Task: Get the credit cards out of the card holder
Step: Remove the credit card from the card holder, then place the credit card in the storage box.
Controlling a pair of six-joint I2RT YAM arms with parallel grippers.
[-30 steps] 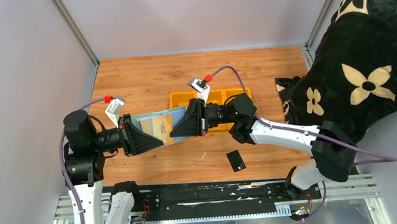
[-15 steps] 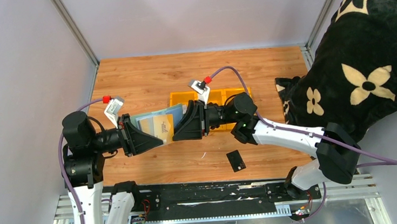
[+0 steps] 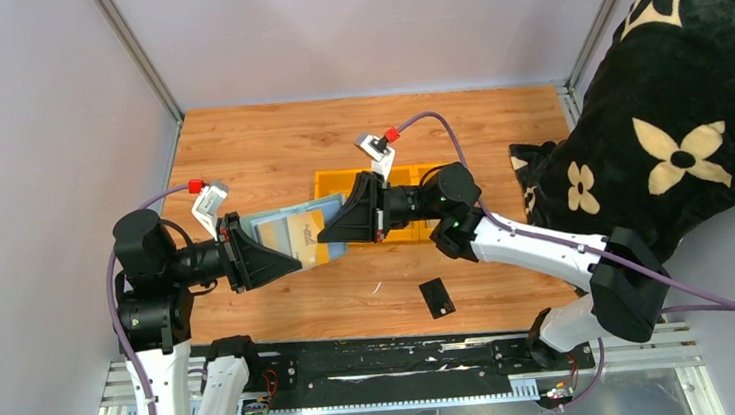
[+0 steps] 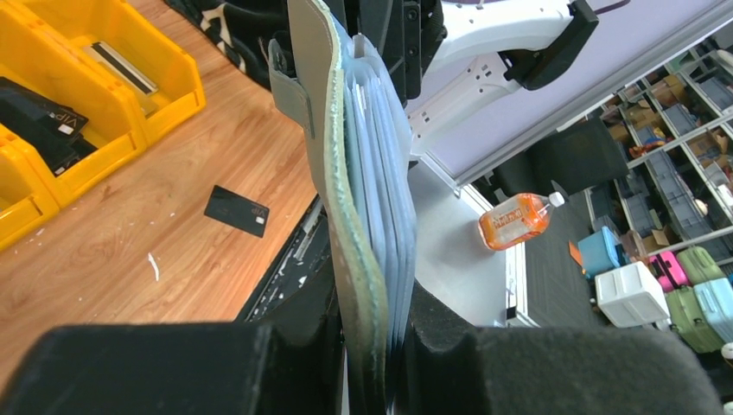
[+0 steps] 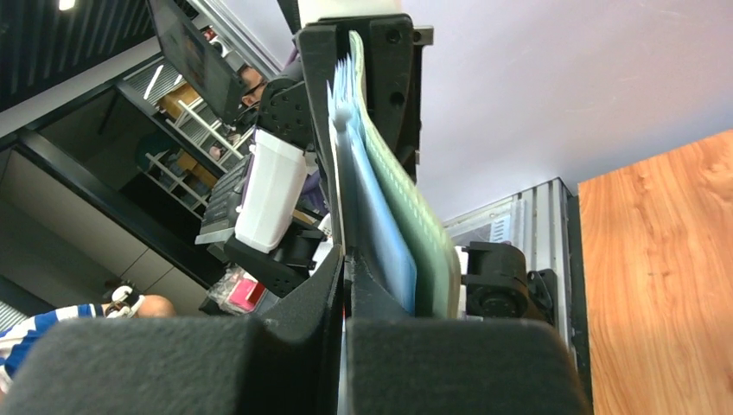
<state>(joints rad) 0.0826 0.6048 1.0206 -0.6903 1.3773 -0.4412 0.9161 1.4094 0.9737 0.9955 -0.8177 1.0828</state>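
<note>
Card holder held aloft between both grippers over the middle of the table.
It looks light and floppy, the cards in it stiff and slick, so pinch an exposed card edge. The left gripper clamps its left end and the right gripper pinches the yellow card in it, forearms level. A black card lies by the near edge.

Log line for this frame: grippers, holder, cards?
left gripper: shut on card holder, held above table | right gripper: pinching yellow card in holder | black card: out, flat on table
</note>
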